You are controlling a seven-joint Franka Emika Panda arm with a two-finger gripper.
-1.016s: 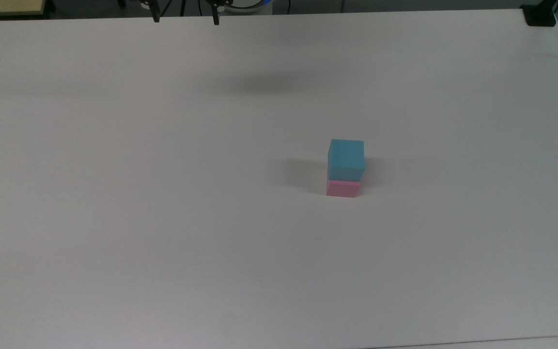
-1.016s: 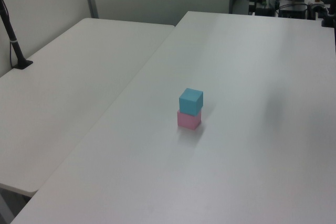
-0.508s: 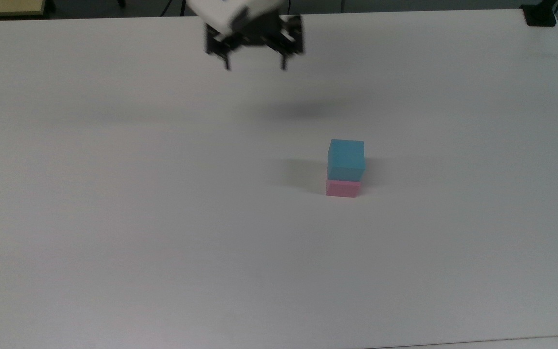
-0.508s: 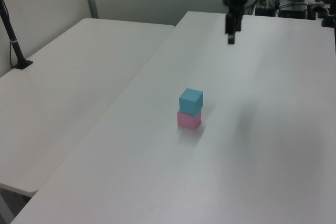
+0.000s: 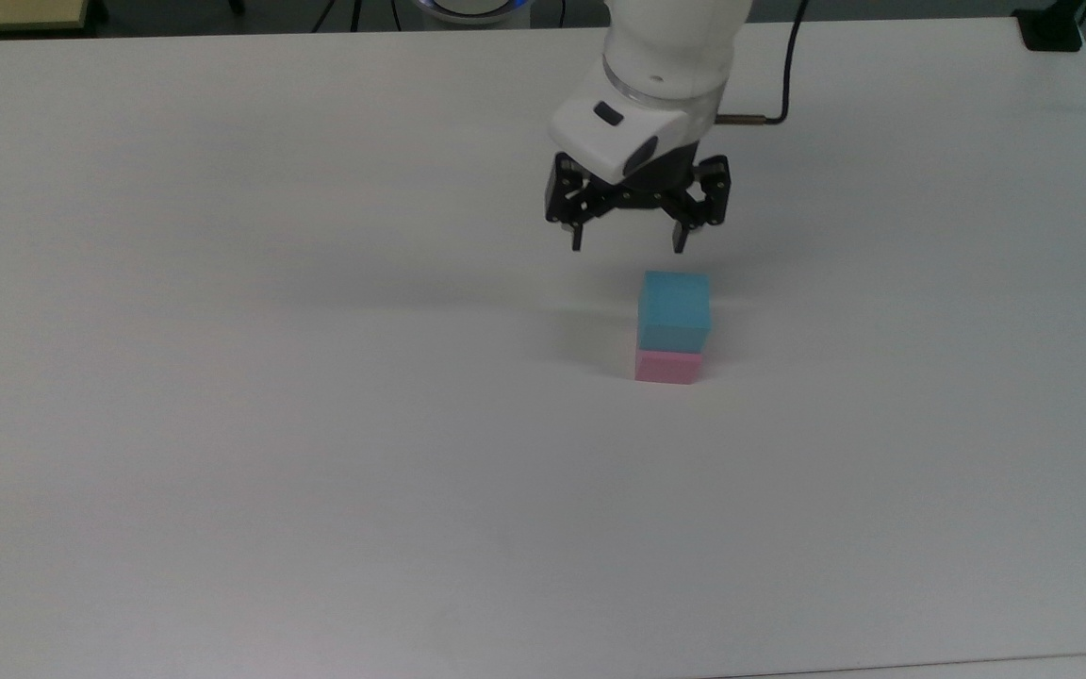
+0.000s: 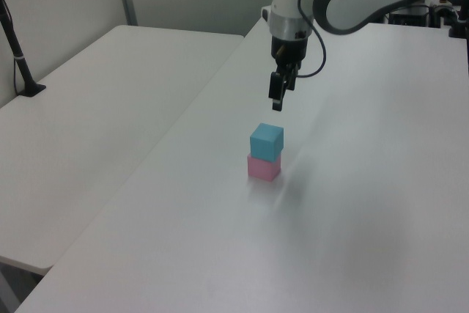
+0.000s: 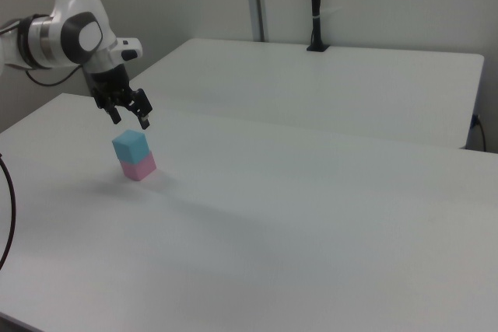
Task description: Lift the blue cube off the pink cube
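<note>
The blue cube [image 5: 675, 309] [image 6: 267, 141] [image 7: 129, 146] rests squarely on top of the pink cube [image 5: 667, 367] [image 6: 263, 168] [image 7: 138, 168], near the middle of the white table [image 5: 317, 424]. My gripper [image 5: 627, 247] [image 6: 275, 105] [image 7: 131, 121] hangs open in the air, just beyond the stack in the top view and a little toward the top view's left. Its fingers are spread wide and hold nothing. In the left view it hovers above the blue cube without touching it.
A second white table [image 6: 95, 115] [image 7: 327, 75] adjoins this one. A black post [image 6: 18, 56] [image 7: 315, 5] stands clamped at its far edge. The white arm [image 5: 666, 57] reaches in from the top view's upper edge.
The arm has swept in from the table's far edge toward the stack and come lower, fingers still spread. Both cubes have stayed put.
</note>
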